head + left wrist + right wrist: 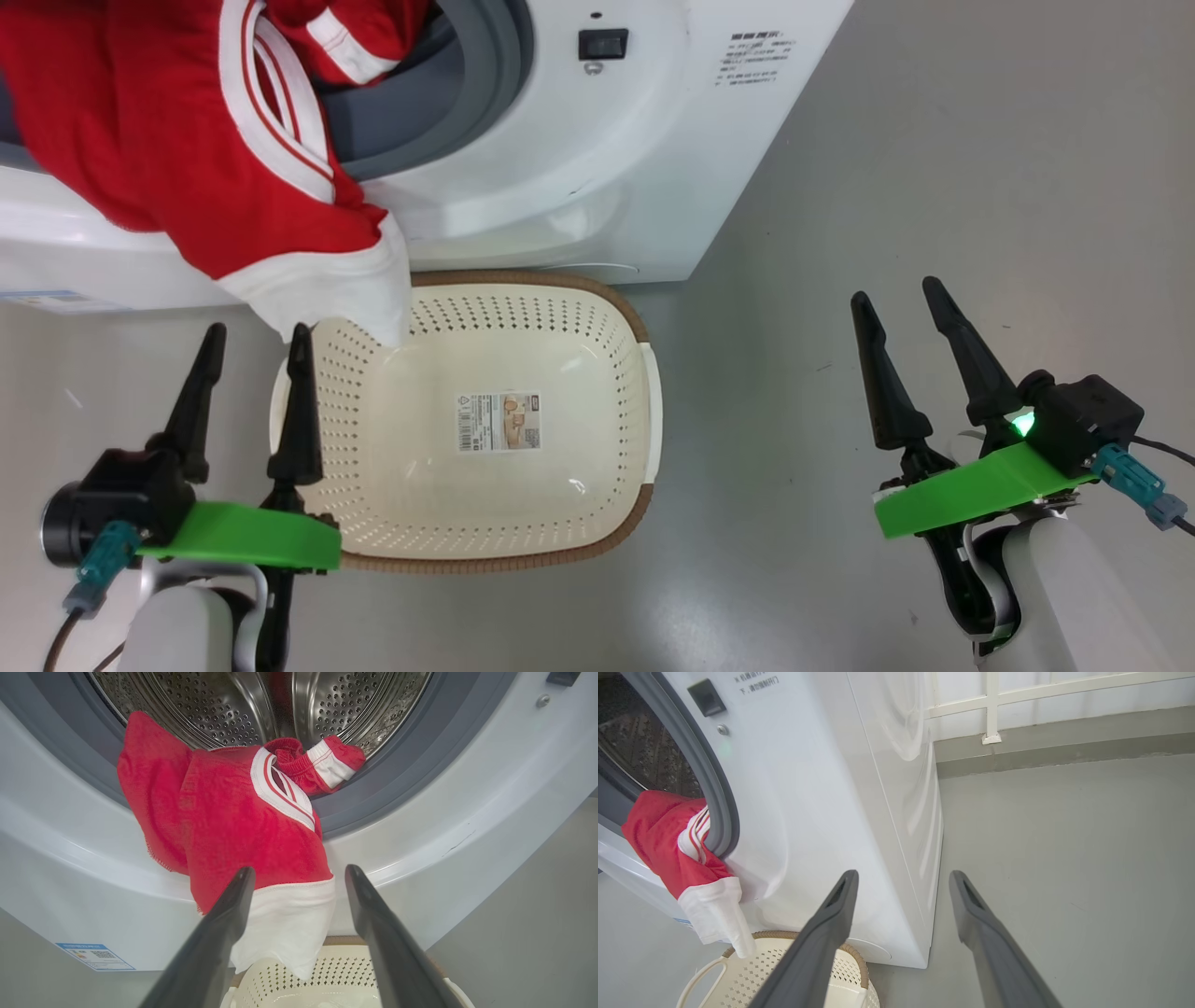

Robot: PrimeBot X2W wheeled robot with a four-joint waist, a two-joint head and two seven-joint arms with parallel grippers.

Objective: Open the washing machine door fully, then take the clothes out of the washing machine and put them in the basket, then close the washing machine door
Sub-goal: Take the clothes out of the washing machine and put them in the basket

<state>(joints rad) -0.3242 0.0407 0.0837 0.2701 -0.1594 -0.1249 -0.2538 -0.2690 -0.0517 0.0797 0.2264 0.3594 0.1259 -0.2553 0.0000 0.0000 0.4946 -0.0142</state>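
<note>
At the lower left, the left pincer (259, 329) stands wide open and empty, just below the clothes (140, 121): soft, light-looking red fabric spilling from the washing machine (579, 168), white hem (364, 299) reaching down to the basket (523, 278). Limp and bunchy, I'd say; that hanging hem looks the easiest hold. The basket's perforated plastic seems stiff. The right pincer (895, 291) gapes empty above the floor (794, 392).

Soft, even light fills the room from overhead, bright and without hard shadows. Only a faint shade lies beside the basket (523, 278) on the grey floor (840, 187). The washing machine (579, 187) carries a broad pale sheen on its glossy front and right side, and its steel drum (210, 714) glints. The wrist views bow straight lines near their edges, and focus is sharp except on the near pincers.
</note>
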